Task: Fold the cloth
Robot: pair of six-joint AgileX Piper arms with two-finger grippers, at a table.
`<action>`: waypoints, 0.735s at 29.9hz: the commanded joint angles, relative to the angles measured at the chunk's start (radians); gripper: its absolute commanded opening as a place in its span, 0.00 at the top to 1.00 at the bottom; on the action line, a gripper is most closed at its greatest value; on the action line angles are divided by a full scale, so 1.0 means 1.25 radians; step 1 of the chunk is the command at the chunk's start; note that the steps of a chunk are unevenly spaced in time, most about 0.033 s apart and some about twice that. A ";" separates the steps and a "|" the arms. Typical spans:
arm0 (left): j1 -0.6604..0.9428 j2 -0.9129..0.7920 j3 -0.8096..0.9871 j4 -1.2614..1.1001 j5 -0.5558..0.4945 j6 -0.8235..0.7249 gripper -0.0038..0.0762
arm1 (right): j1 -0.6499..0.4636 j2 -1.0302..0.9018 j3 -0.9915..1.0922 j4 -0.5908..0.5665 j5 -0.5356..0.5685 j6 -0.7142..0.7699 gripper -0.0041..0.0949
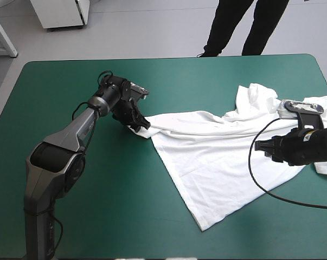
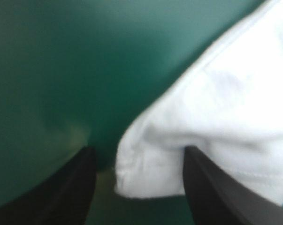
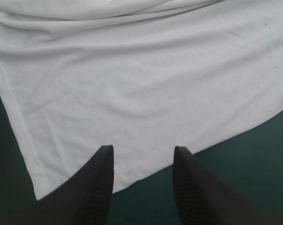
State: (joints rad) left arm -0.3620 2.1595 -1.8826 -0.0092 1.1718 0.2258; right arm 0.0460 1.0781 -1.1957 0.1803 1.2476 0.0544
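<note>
Across the right half of the teal-green worktop (image 1: 98, 216) lies the white T-shirt (image 1: 217, 157), partly spread and bunched at its far right. Its left corner sits between the released left tool (image 1: 137, 125). The right tool (image 1: 263, 146), also released, hovers over its right side.

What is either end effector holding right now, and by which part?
Nothing yet. The left end effector stands open around a corner of the T-shirt; the right end effector is open above its edge.
</note>
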 commanded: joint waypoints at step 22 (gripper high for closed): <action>-0.005 -0.001 -0.024 0.025 0.001 -0.008 0.98 | 0.142 -0.016 0.101 0.043 -0.003 -0.028 0.60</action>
State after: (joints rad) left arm -0.3731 2.1796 -1.9036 -0.0219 1.1839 0.2196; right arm 0.1465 1.0769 -1.1093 0.2217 1.2458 0.0161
